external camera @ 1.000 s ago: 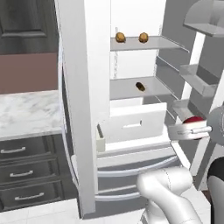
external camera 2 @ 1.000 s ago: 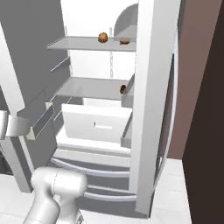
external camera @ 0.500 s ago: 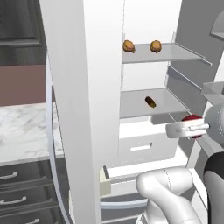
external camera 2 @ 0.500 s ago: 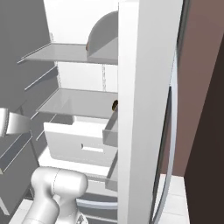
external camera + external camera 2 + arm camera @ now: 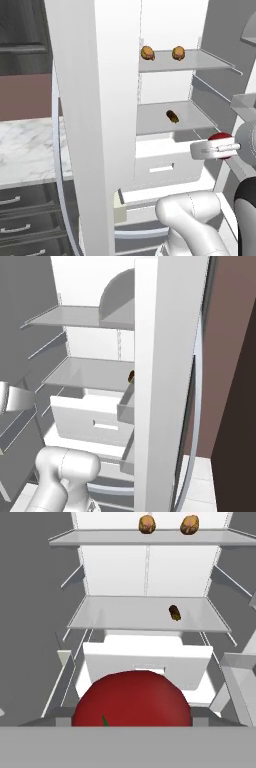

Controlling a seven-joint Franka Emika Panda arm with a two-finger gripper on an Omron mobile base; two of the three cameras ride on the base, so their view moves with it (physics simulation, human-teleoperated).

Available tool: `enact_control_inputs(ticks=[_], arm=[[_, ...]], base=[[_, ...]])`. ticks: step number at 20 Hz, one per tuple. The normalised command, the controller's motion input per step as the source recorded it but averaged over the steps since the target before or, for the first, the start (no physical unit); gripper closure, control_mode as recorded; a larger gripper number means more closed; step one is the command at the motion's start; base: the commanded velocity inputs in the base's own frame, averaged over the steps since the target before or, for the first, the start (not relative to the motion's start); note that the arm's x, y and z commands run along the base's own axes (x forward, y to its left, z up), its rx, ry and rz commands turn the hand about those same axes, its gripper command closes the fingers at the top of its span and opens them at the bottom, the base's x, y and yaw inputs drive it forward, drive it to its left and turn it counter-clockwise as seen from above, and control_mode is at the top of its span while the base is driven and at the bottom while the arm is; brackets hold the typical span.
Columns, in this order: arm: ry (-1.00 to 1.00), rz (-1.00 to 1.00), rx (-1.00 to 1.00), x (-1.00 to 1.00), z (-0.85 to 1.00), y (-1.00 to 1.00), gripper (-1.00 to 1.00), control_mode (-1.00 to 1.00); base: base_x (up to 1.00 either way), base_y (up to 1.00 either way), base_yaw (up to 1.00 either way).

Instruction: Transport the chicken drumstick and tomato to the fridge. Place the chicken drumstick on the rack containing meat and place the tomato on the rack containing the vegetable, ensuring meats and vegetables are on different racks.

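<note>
One tomato (image 5: 132, 698) sits at the bottom centre of the hand view, and one fridge (image 5: 147, 572) stands open behind it. Two golden-brown meat pieces (image 5: 146, 523) (image 5: 189, 524) lie on the top shelf (image 5: 100, 538) at the upper edge of that view, and one small dark item (image 5: 174, 612) lies on the second shelf (image 5: 120, 614) at centre right; that makes two open shelves, with one white drawer (image 5: 145, 659) below them. In the left base view, three dark cabinet drawers (image 5: 25, 200) (image 5: 27, 227) (image 5: 35, 249) stack at the lower left.
</note>
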Motion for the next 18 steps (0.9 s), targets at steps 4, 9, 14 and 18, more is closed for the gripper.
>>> enact_control_inputs(ticks=[4,9,14,18], arm=[[0.0,0.0,0.0,0.0,0.0,0.0,1.0,1.0],[-0.01,0.01,0.13,0.78,-0.15,-0.37,1.0,-1.0],[0.0,0.01,0.19,1.0,-0.36,-0.22,1.0,-1.0],[0.0,0.0,0.08,1.0,-0.34,0.03,1.0,-1.0]], base=[[0.99,-0.24,0.0],[0.2,-0.08,0.0],[0.0,0.0,0.0],[0.0,0.0,0.0]])
